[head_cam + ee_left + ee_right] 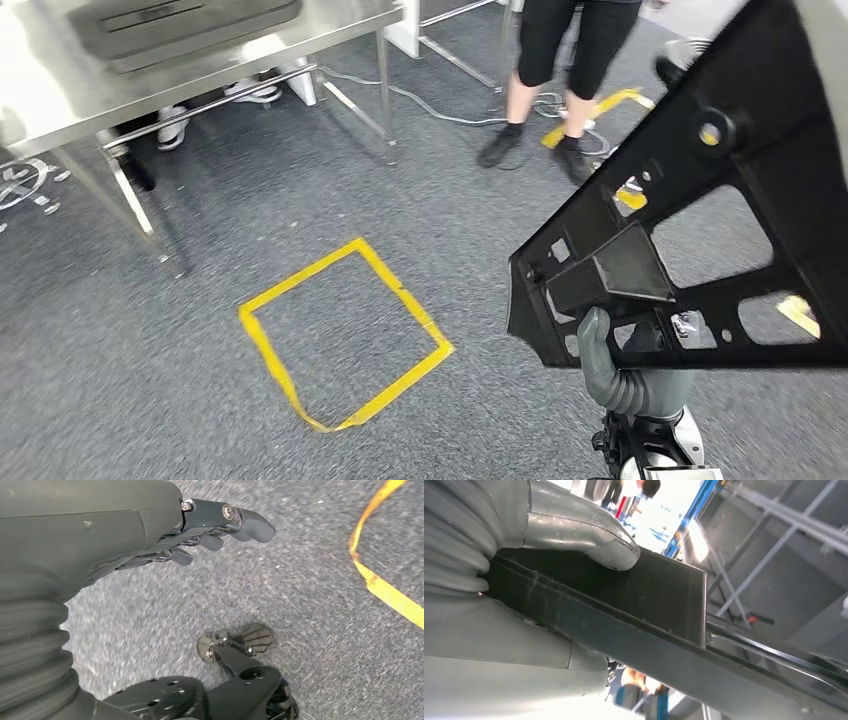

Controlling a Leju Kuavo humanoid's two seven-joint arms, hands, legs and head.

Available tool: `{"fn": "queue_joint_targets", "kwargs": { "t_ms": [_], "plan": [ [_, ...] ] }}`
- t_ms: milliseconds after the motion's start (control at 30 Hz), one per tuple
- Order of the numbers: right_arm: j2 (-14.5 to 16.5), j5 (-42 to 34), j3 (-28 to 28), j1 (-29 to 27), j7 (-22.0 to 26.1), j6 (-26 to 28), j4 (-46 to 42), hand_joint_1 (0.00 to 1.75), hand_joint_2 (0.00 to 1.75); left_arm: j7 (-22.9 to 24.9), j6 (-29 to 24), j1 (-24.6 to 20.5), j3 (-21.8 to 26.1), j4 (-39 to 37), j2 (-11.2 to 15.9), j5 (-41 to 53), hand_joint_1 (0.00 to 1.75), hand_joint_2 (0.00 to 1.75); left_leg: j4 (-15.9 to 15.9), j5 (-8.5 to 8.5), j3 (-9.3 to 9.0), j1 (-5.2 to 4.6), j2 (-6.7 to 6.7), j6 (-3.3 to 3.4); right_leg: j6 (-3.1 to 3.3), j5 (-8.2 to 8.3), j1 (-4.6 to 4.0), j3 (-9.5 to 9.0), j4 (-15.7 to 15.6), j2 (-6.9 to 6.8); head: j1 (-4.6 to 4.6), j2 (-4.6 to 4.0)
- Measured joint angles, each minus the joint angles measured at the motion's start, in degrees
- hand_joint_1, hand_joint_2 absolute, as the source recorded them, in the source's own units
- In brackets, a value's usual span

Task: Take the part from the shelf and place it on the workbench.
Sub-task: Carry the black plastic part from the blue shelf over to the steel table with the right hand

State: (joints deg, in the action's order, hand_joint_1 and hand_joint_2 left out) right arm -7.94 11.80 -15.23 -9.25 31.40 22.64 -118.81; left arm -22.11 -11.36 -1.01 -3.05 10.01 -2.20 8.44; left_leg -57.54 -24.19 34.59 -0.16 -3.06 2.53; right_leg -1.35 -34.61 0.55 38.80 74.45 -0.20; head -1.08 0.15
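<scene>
Black part (690,215): grasped by right hand (600,350), right of tape square (345,335). Left hand (210,535): fingers loosely apart, holding nothing.

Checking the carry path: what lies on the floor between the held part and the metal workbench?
In the head view, grey carpet with a yellow tape square lies between the part and the workbench; nothing stands on it.

A workshop or factory test floor.
We see grey carpet (150,340) marked with a yellow tape square (345,335), a stainless steel workbench (60,70) on metal legs, loose cables (440,110) trailing near a standing person (565,70), and blue steel racking (689,517).
</scene>
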Motion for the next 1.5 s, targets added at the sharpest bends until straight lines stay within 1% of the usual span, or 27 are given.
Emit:
{"fn": "queue_joint_targets", "kwargs": {
  "t_ms": [33,67,100,133,167,200,233,267,300,333,367,400,433,467,500,533,567,600,633,667,700,733,800,900,1033,1233,1500],
  "plan": [
    [0.0,0.0,0.0,0.0,0.0,0.0,0.0,1.75,1.75,0.0,0.0,0.1,0.0,0.0,0.0,0.0,0.00,1.75,0.0,0.08,0.02,0.10,-1.00,-0.12,-0.65,0.98,0.20,-0.36,-1.2,0.11,-0.02,0.00],
    [0.0,0.0,0.0,-0.1,0.0,0.0,0.0,1.75,1.75,0.1,0.0,0.1,0.0,0.0,0.0,0.0,0.00,1.75,-0.1,0.15,-0.01,0.24,-1.94,-0.29,-1.43,2.72,0.43,-1.85,-4.6,0.50,-0.01,0.00],
    [0.0,0.0,0.0,0.0,0.0,0.0,0.0,1.75,1.75,0.1,0.0,0.1,0.0,0.0,-0.1,0.0,0.00,1.75,-0.1,0.22,0.00,0.36,-2.82,-0.54,-2.14,4.58,0.76,-3.88,-9.1,1.57,0.02,0.00],
    [0.0,0.0,0.1,0.0,0.0,0.0,0.0,1.75,1.75,0.2,0.0,0.1,0.1,0.0,-0.1,0.0,0.00,1.75,-0.2,0.24,0.11,0.35,-3.67,-0.86,-2.39,6.05,0.94,-5.64,-13.0,2.54,0.05,0.00],
    [0.0,0.0,0.1,0.0,0.0,0.0,0.0,1.75,1.75,0.2,0.0,0.1,0.1,0.0,-0.1,0.0,0.00,1.75,-0.3,0.29,0.29,0.31,-4.36,-1.21,-2.21,6.93,1.05,-6.81,-15.5,3.25,0.05,0.00],
    [0.0,0.1,0.1,0.0,0.0,0.0,0.0,1.75,1.75,0.3,-0.1,0.1,0.1,0.0,-0.1,0.0,0.00,1.75,-0.4,0.39,0.54,0.26,-4.93,-1.58,-1.71,7.26,1.02,-7.32,-16.6,3.57,0.03,0.00],
    [0.1,0.1,0.1,0.0,0.0,0.0,0.0,1.75,1.75,0.3,-0.1,0.2,0.1,0.0,-0.1,0.0,0.00,1.75,-0.4,0.51,0.79,0.24,-5.46,-1.93,-1.04,7.35,0.81,-7.38,-16.6,3.07,0.02,0.00],
    [0.1,0.2,0.1,0.0,0.0,0.0,0.0,1.75,1.75,0.3,-0.1,0.4,0.1,0.0,-0.1,0.0,0.00,1.75,-0.4,0.63,0.97,0.35,-5.64,-2.23,-0.51,7.50,0.87,-7.43,-16.6,2.52,-0.01,0.00],
    [0.1,0.3,0.1,0.0,-0.1,0.0,0.0,1.75,1.75,0.3,-0.1,0.6,0.1,0.0,-0.1,0.0,0.00,1.75,-0.6,0.49,1.14,0.31,-4.74,-2.51,-0.15,7.61,0.91,-7.49,-16.7,2.05,0.00,0.00],
    [0.2,0.4,0.1,0.1,-0.1,0.0,0.0,1.75,1.75,0.4,-0.1,0.7,0.2,0.0,-0.1,0.0,0.00,1.75,-1.7,-0.29,1.59,0.22,-2.98,-2.77,0.27,7.70,0.99,-7.58,-16.7,1.54,-0.15,0.00],
    [0.2,0.6,0.1,0.1,-0.2,0.0,0.0,1.75,1.75,0.4,-0.1,0.7,0.2,0.0,0.0,0.0,0.00,1.75,-4.0,-1.81,2.58,0.15,-0.83,-2.97,0.67,7.72,1.04,-7.66,-16.8,1.02,-0.31,0.00],
    [0.3,0.7,0.1,0.1,-0.2,0.0,0.0,1.75,1.75,0.4,-0.1,0.7,0.3,0.0,-0.1,0.0,0.00,1.75,-7.5,-3.84,4.15,0.10,1.22,-3.14,0.95,7.66,0.91,-7.71,-16.8,0.51,-0.48,0.00],
    [0.3,0.8,0.1,0.0,-0.2,0.0,0.0,1.75,1.75,0.4,-0.1,0.6,0.3,0.0,-0.1,0.0,0.00,1.75,-11.7,-5.92,6.11,0.22,2.28,-3.28,1.23,7.61,0.79,-7.72,-16.8,-0.04,-0.62,0.00],
    [0.3,0.9,0.1,0.0,-0.3,0.0,0.0,1.75,1.75,0.4,-0.1,0.5,0.3,0.0,-0.1,0.0,0.00,1.75,-15.3,-7.32,7.84,0.38,2.60,-3.39,1.31,7.56,0.71,-7.73,-16.8,-0.53,-0.61,0.00],
    [0.3,0.9,0.1,0.0,-0.4,0.0,0.0,1.75,1.75,0.4,-0.1,0.5,0.3,0.0,-0.2,0.0,0.00,1.75,-17.3,-7.63,8.74,0.52,2.68,-3.48,1.34,7.52,0.67,-7.76,-16.8,-0.92,-0.62,0.00],
    [0.4,0.9,0.1,0.0,-0.4,0.0,0.0,1.75,1.75,0.4,-0.1,0.5,0.3,0.0,-0.2,0.0,0.00,1.75,-16.9,-6.78,8.45,0.65,2.75,-3.54,1.35,7.48,0.68,-7.84,-16.8,-1.23,-0.62,0.00],
    [0.4,0.9,0.1,0.0,-0.5,0.0,0.0,1.75,1.75,0.4,-0.1,0.6,0.3,0.0,-0.2,0.0,0.00,1.75,-14.2,-5.05,6.93,0.75,2.89,-3.53,1.32,7.41,0.70,-7.97,-16.8,-1.45,-0.63,0.00],
    [0.4,0.9,0.1,0.0,-0.6,0.0,0.0,1.75,1.75,0.4,-0.1,0.6,0.3,0.0,-0.2,0.0,0.00,1.75,-10.0,-3.12,4.62,0.83,3.17,-3.43,1.21,7.29,0.71,-8.15,-16.8,-1.61,-0.64,0.00],
    [0.4,0.8,0.1,0.0,-0.7,0.0,0.0,1.75,1.75,0.4,-0.1,0.5,0.3,0.0,-0.2,0.0,0.00,1.75,-6.0,-1.80,2.41,0.77,3.50,-3.32,1.00,7.12,0.54,-8.27,-16.7,-1.75,-0.64,0.00],
    [0.4,0.7,0.1,0.0,-0.8,0.0,0.0,1.75,1.75,0.4,-0.1,0.5,0.3,0.0,-0.2,0.0,0.00,1.75,-3.1,-1.05,0.83,0.67,3.73,-3.15,0.74,6.97,0.39,-8.34,-16.7,-1.84,-0.60,0.00],
    [0.4,0.6,0.1,0.0,-0.9,0.0,0.0,1.75,1.75,0.3,-0.1,0.5,0.3,0.0,-0.2,0.0,0.00,1.75,-1.6,-0.85,0.06,0.61,3.87,-3.11,0.68,6.79,0.18,-8.31,-16.6,-1.91,-0.58,0.00],
    [0.4,0.5,0.1,0.0,-1.0,0.1,0.0,1.75,1.75,0.3,-0.1,0.4,0.3,0.0,-0.3,0.0,0.00,1.75,-1.3,-0.96,-0.03,0.49,3.83,-3.13,0.66,6.71,0.01,-8.24,-16.5,-1.96,-0.55,0.00],
    [0.5,0.4,0.2,-0.1,-1.2,0.1,0.0,1.75,1.75,0.1,0.0,0.4,0.3,0.0,-0.4,0.0,0.00,1.75,-1.2,-0.78,0.05,0.37,3.57,-3.20,0.70,6.70,0.01,-8.18,-16.6,-2.03,-0.54,0.00],
    [0.5,0.4,0.2,-0.1,-1.3,0.2,0.0,1.75,1.75,-0.2,0.0,0.5,0.4,0.0,-0.4,-0.1,0.00,1.75,-1.2,-0.91,0.09,0.00,3.41,-2.83,0.30,6.87,0.12,-8.18,-17.1,-2.09,-0.54,0.00],
    [0.5,0.5,0.2,-0.1,-1.4,0.2,0.1,1.75,1.75,-0.2,0.3,0.5,0.4,0.0,-0.4,-0.1,0.00,1.75,-1.2,-1.02,0.10,-0.20,3.42,-2.31,-0.01,7.02,0.25,-8.07,-17.4,-2.09,-0.53,0.00],
    [0.5,0.5,0.2,-0.1,-1.7,0.2,0.1,1.75,1.75,-0.3,0.7,0.5,0.8,0.0,-0.4,-0.2,0.00,1.75,-1.2,-0.96,0.17,-0.27,3.43,-2.03,-0.56,7.14,0.29,-8.05,-17.4,-2.08,-0.55,0.00],
    [0.5,0.7,0.2,-0.1,-1.9,0.5,0.3,1.75,1.75,-0.1,0.2,0.5,0.9,0.0,-0.4,0.0,0.00,1.75,-1.2,-0.85,0.15,-0.16,3.43,-1.92,-0.62,7.18,0.17,-8.55,-17.4,-2.08,-0.56,0.00]
  ]
}}
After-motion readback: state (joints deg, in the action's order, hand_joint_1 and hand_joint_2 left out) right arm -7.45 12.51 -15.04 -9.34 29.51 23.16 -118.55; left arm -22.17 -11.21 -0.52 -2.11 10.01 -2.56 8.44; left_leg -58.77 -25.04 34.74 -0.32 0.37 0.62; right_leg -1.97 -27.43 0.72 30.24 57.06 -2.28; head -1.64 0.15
